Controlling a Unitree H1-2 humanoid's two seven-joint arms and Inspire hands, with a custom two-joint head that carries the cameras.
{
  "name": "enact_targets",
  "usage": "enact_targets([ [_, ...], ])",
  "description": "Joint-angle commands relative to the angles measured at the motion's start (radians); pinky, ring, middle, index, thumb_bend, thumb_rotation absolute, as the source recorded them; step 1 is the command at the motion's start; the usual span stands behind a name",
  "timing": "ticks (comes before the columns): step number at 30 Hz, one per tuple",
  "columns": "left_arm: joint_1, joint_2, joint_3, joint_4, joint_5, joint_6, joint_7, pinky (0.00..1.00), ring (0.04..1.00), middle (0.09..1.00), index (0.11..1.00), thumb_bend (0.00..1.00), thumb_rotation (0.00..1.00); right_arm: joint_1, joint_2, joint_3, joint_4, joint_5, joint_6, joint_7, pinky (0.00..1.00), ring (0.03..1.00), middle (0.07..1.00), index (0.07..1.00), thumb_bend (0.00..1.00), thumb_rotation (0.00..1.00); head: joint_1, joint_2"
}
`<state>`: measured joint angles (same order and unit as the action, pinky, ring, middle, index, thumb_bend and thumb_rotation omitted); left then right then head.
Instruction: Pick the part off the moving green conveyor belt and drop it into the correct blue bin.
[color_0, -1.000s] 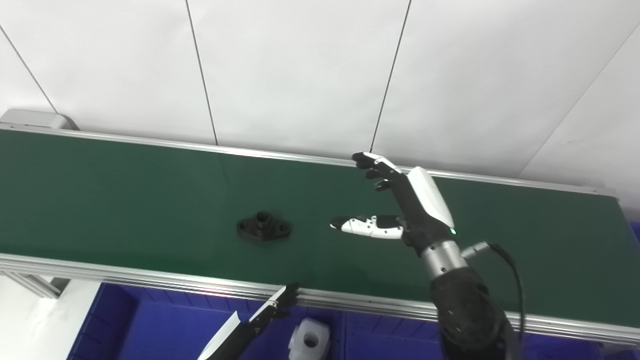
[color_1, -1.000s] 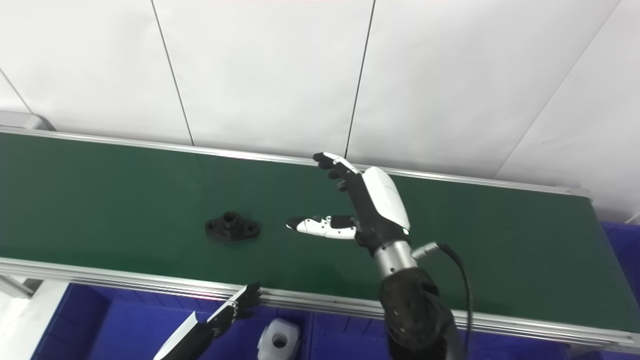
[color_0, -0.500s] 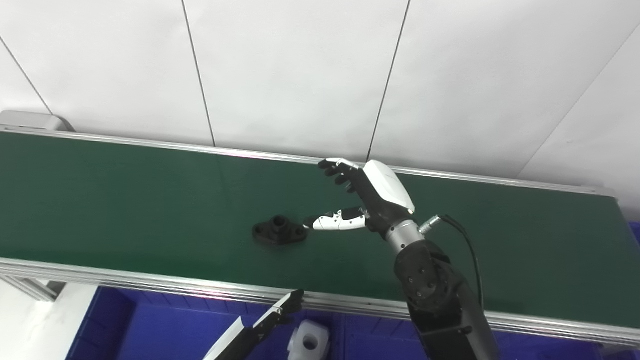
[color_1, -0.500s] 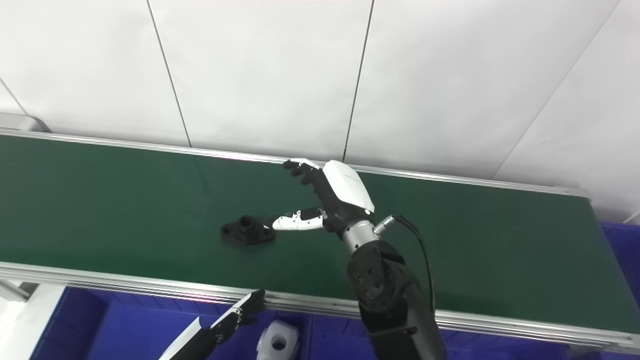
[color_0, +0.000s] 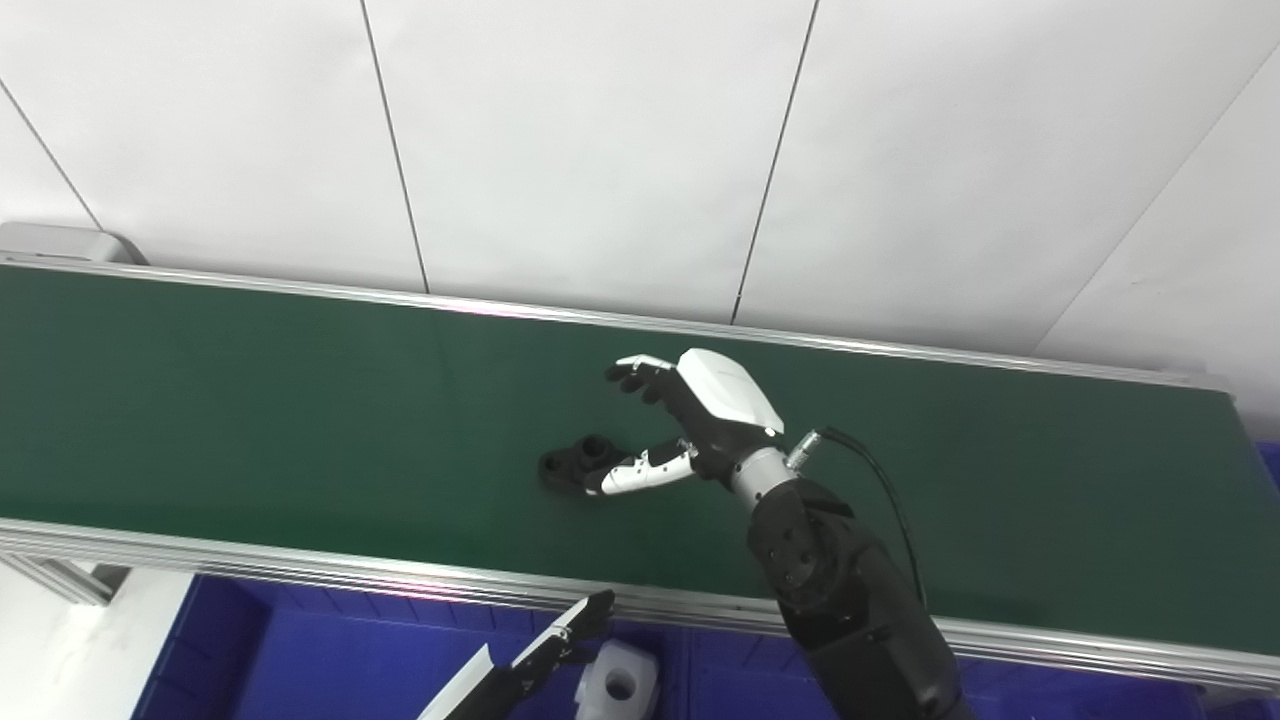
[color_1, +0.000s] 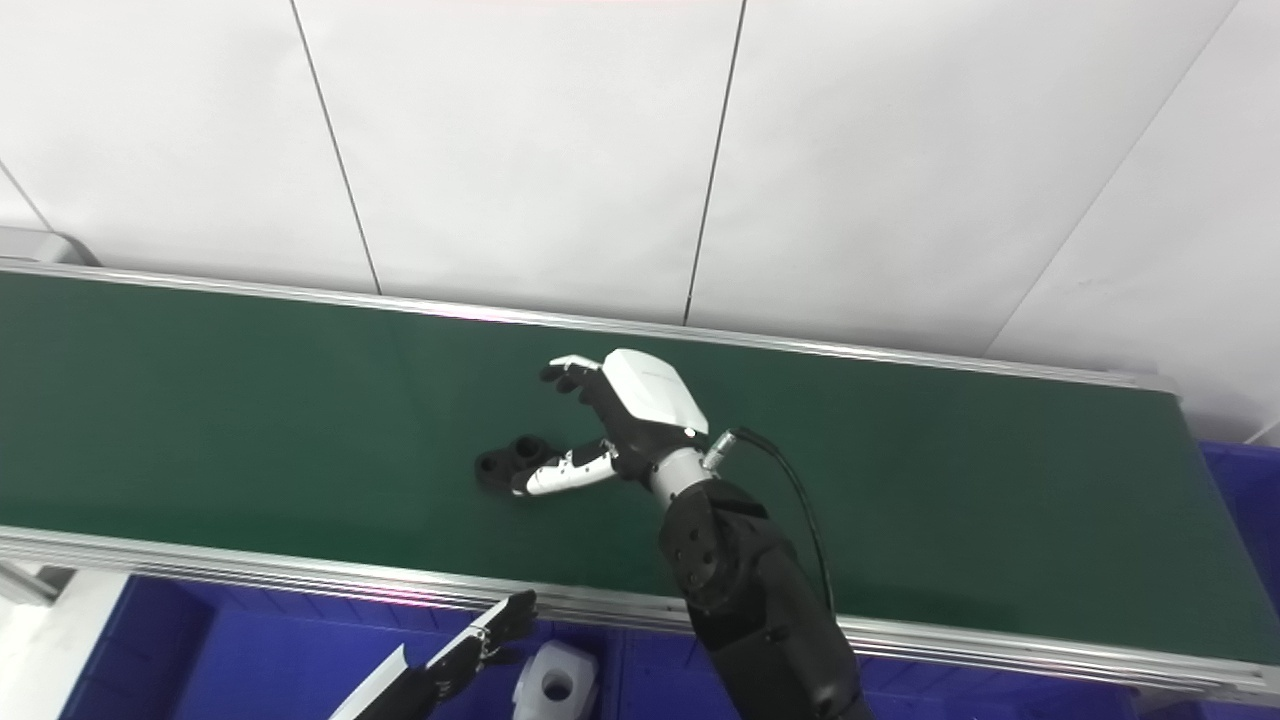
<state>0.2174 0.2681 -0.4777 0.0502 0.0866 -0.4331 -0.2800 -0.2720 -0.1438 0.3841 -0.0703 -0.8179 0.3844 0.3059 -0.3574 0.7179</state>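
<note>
**A:** Reaching out over the green conveyor belt (color_0: 250, 400), the right hand (color_0: 700, 415) has its fingers (color_0: 635, 372) spread and curled above the far side of the black part (color_0: 575, 463), while the thumb (color_0: 635, 476) lies along the part's near right edge. It holds nothing; the fingers stand apart from the thumb, with the part partly between them.

**B:** Is the thumb touching the part?

**A:** It overlaps it in both views, but I cannot tell whether there is contact. The part lies flat on the belt, near the middle of its length and closer to the near rail (color_0: 300, 570) than to the far one.

**B:** What does the part look like?

**A:** A small black flange with a raised round boss in the middle and a lobe with a hole on the left; the right lobe is hidden behind the thumb.

**B:** And the left hand?

**A:** The left hand (color_0: 570, 640) sits low at the near edge, just below the rail, over the blue bin (color_0: 330, 660). Its dark fingers point up and right, roughly straight and together, holding nothing. Just right of it, inside the bin, lies a white part (color_0: 618, 682) with a round hole.

**B:** Anything behind the belt?

**A:** A white panelled wall (color_0: 600, 150) with thin dark seams.
</note>
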Motion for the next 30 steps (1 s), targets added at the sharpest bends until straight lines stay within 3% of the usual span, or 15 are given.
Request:
enact_targets([
  [1, 0.0, 0.001, -0.002, -0.036, -0.001, -0.037, 0.001, 0.88, 0.945, 0.979, 0.987, 0.69, 0.51, -0.036, -0.009, 0.009, -0.008, -0.012, -0.02, -0.014, 0.73, 0.763, 0.79, 0.814, 0.83, 0.31, 0.002, 0.002],
  [8, 0.005, -0.003, -0.002, -0.043, 0.004, -0.036, 0.006, 0.88, 0.946, 0.979, 0.988, 0.68, 0.51, -0.03, -0.017, 0.034, 0.05, -0.005, -0.033, -0.04, 0.69, 0.735, 0.776, 0.8, 0.84, 0.25, 0.004, 0.008],
  [16, 0.012, -0.007, 0.0, -0.055, 0.003, -0.036, 0.004, 0.88, 0.947, 0.981, 0.99, 0.68, 0.52, -0.019, -0.049, 0.057, 0.1, -0.002, -0.06, -0.073, 0.64, 0.718, 0.765, 0.784, 0.78, 0.12, -0.002, 0.017],
  [18, 0.013, -0.007, 0.001, -0.056, 0.002, -0.037, 0.003, 0.88, 0.947, 0.979, 0.986, 0.68, 0.52, -0.016, -0.065, 0.072, 0.107, -0.016, -0.065, -0.081, 0.51, 0.613, 0.685, 0.762, 0.73, 0.04, -0.003, 0.019],
  [19, 0.013, -0.008, 0.001, -0.057, 0.002, -0.037, 0.003, 0.88, 0.947, 0.979, 0.986, 0.67, 0.51, -0.015, -0.07, 0.076, 0.109, -0.02, -0.063, -0.084, 0.44, 0.534, 0.589, 0.755, 0.65, 0.02, -0.005, 0.021],
  [21, 0.014, -0.008, 0.003, -0.061, 0.001, -0.036, 0.001, 0.88, 0.948, 0.982, 0.991, 0.67, 0.52, -0.011, -0.077, 0.082, 0.114, -0.028, -0.059, -0.094, 0.32, 0.412, 0.498, 0.728, 0.57, 0.0, -0.005, 0.024],
  [23, 0.015, -0.008, 0.004, -0.064, 0.002, -0.036, 0.0, 0.89, 0.949, 0.983, 0.992, 0.67, 0.52, -0.006, -0.083, 0.086, 0.116, -0.034, -0.058, -0.105, 0.31, 0.408, 0.489, 0.718, 0.56, 0.0, -0.006, 0.027],
  [25, 0.016, -0.009, 0.005, -0.066, 0.002, -0.036, 0.001, 0.89, 0.951, 0.985, 0.994, 0.67, 0.52, 0.001, -0.089, 0.088, 0.115, -0.04, -0.06, -0.114, 0.25, 0.328, 0.478, 0.685, 0.56, 0.0, -0.005, 0.031],
  [27, 0.017, -0.01, 0.005, -0.067, 0.002, -0.036, 0.004, 0.89, 0.95, 0.983, 0.992, 0.66, 0.51, 0.007, -0.097, 0.091, 0.11, -0.044, -0.062, -0.118, 0.24, 0.329, 0.477, 0.657, 0.55, 0.0, -0.005, 0.031],
  [30, 0.019, -0.012, 0.006, -0.068, 0.003, -0.036, 0.006, 0.88, 0.947, 0.979, 0.989, 0.67, 0.53, 0.014, -0.109, 0.094, 0.1, -0.045, -0.061, -0.114, 0.31, 0.401, 0.521, 0.629, 0.53, 0.0, -0.006, 0.032],
])
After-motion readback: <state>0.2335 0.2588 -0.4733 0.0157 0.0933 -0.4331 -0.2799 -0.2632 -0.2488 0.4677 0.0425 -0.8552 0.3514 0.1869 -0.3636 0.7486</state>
